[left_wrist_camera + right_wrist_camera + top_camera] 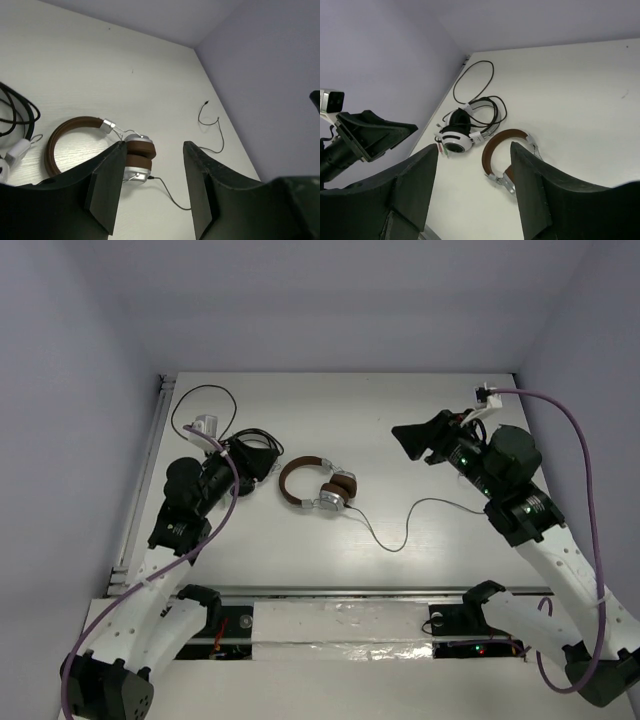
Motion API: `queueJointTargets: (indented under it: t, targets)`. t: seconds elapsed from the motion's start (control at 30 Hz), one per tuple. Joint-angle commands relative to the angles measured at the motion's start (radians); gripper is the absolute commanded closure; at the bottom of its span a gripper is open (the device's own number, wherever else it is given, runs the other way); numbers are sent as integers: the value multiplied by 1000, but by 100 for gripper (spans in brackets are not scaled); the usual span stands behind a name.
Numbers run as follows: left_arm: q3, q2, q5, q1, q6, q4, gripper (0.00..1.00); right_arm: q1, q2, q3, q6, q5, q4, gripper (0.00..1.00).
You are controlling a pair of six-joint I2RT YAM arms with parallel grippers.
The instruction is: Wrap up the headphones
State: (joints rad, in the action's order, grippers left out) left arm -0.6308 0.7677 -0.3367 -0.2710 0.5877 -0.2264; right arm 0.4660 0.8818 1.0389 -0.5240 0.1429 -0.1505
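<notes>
Right wrist alone: whole headset (456, 138) beside headphones (506, 132)

Headphones (336, 492) lie right of another headset (456, 137) (cable (440, 501) trailing right).

Fingers (415, 187) are spread wide, nothing pinched. The headphones (492, 145) lie on the counter (580, 100) just past the gap, headband showing between the tips, cups partly hidden behind the right-side finger. Beyond the left-side finger there's a white-and-black headset (456, 137) with looped black wire (481, 80), close beside the headband.
</notes>
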Motion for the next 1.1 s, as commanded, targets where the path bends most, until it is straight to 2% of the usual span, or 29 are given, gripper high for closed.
queueJointTargets:
  t: [0.0, 0.03, 0.07, 0.1, 0.13, 0.2, 0.23, 0.27, 0.33, 0.37, 0.43, 0.47, 0.57, 0.6, 0.63, 0.7, 0.73, 0.97, 1.07]
  targets:
    - [-56, 22, 36, 4, -26, 42, 53, -1, -33, -28, 13, -52, -9, 34]
    - [-56, 27, 65, 4, -26, 74, 54, -1, -38, -43, 6, -69, -15, 34]
    - [-50, 31, 73, 4, -22, 91, 55, -1, -47, -53, -2, -74, -20, 41]
    - [-44, 33, 77, 4, -22, 91, 57, -1, -50, -60, -2, -74, -20, 41]
    - [-37, 33, 76, 4, -13, 96, 59, -1, -52, -71, -10, -71, -18, 56]
    - [-14, 36, 102, 4, 1, 101, 70, -1, -50, -92, -10, -74, -17, 75]
    - [-4, 38, 111, -7, 1, 99, 74, -1, -43, -94, -2, -83, -21, 90]
    - [3, 42, 143, -26, 4, 98, 83, -1, -38, -92, 4, -86, -29, 95]
    - [6, 76, 188, -62, 8, 101, 94, -1, -32, -94, 2, -74, -38, 100]
    - [-3, 93, 271, -86, 9, 128, 100, -1, -33, -100, -2, -62, -32, 100]
    - [-46, 140, 400, -178, 4, 177, 100, -1, -41, -132, -20, -39, -3, 100]
    - [-68, 156, 553, -213, 4, 253, 100, -1, -47, -146, -25, -26, 11, 100]
    - [-128, 208, 796, -336, 8, 372, 100, -1, -47, -194, -31, -23, 52, 100]
    - [-148, 240, 818, -350, 9, 392, 100, -1, -40, -198, -33, -20, 64, 96]
    - [-156, 260, 827, -361, 11, 406, 100, -1, -35, -201, -36, -14, 71, 88]
    - [-165, 326, 814, -370, 20, 427, 99, -1, -27, -217, -41, 12, 101, 82]
    - [-164, 347, 805, -370, 21, 424, 97, -1, -27, -223, -45, 17, 111, 77]
    - [-216, 576, 766, -370, -14, 365, 71, -1, -14, -241, -48, 79, 131, 57]
    - [-253, 672, 774, -370, -17, 340, 68, -1, -9, -247, -47, 127, 140, 48]
